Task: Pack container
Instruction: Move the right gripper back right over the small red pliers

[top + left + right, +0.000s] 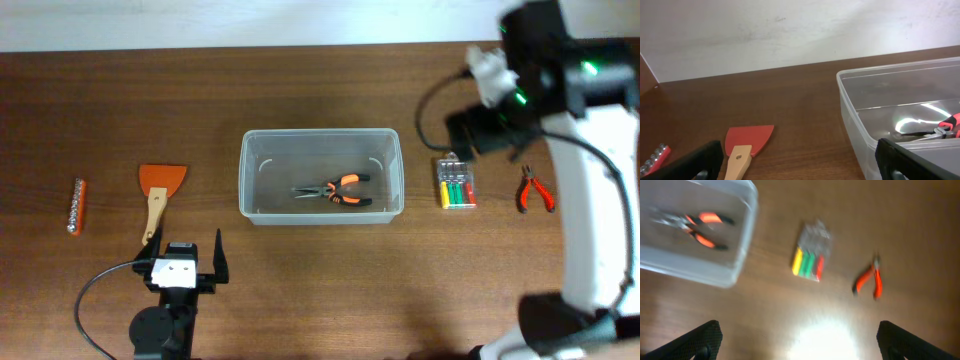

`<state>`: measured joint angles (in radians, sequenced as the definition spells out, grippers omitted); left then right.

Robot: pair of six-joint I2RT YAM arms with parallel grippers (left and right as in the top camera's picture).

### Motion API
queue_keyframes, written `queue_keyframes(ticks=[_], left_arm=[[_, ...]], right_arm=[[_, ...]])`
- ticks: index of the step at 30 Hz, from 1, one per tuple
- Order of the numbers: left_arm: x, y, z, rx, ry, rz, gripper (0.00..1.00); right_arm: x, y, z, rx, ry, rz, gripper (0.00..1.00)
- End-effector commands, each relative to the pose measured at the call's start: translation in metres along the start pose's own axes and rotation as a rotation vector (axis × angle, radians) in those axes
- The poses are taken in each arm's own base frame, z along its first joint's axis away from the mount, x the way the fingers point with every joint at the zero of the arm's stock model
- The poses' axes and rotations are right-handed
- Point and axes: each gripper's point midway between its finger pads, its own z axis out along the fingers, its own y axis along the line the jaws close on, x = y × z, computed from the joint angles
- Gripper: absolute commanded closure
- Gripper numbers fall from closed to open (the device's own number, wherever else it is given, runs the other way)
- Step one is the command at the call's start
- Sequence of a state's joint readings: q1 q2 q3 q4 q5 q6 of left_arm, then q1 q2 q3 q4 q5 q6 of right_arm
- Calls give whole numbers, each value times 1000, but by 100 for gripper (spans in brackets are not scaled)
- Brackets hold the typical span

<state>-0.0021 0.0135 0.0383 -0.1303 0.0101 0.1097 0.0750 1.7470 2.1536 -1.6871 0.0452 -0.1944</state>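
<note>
The clear plastic container (320, 134) stands mid-table with a pair of orange-and-black pliers (335, 190) lying inside. My left gripper (185, 262) is open low near the front edge, left of the container (855, 115), with nothing between its fingers. In the left wrist view its jaws (799, 150) frame an orange scraper on the table. My right gripper (478, 128) hangs open and empty high above the table, right of the container (715, 270). The blurred right wrist view shows its jaws (797, 335) wide apart, with the pliers (700, 227) in the tub below.
Right of the container lie a pack of coloured bits (457, 183) and small red cutters (534, 190). On the left lie an orange scraper (158, 195) with a wooden handle and a red bit strip (77, 205). The right arm's white body (600, 200) rises along the right edge.
</note>
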Motion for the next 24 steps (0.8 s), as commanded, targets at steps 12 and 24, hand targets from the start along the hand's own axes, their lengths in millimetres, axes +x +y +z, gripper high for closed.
queue_keyframes(ticks=[12, 24], left_arm=[[1, 2, 0, -12, -1, 12, 1], [1, 2, 0, -12, -1, 12, 1]], right_arm=[[52, -122, 121, -38, 154, 416, 1], [80, -114, 229, -130, 443, 581, 1]])
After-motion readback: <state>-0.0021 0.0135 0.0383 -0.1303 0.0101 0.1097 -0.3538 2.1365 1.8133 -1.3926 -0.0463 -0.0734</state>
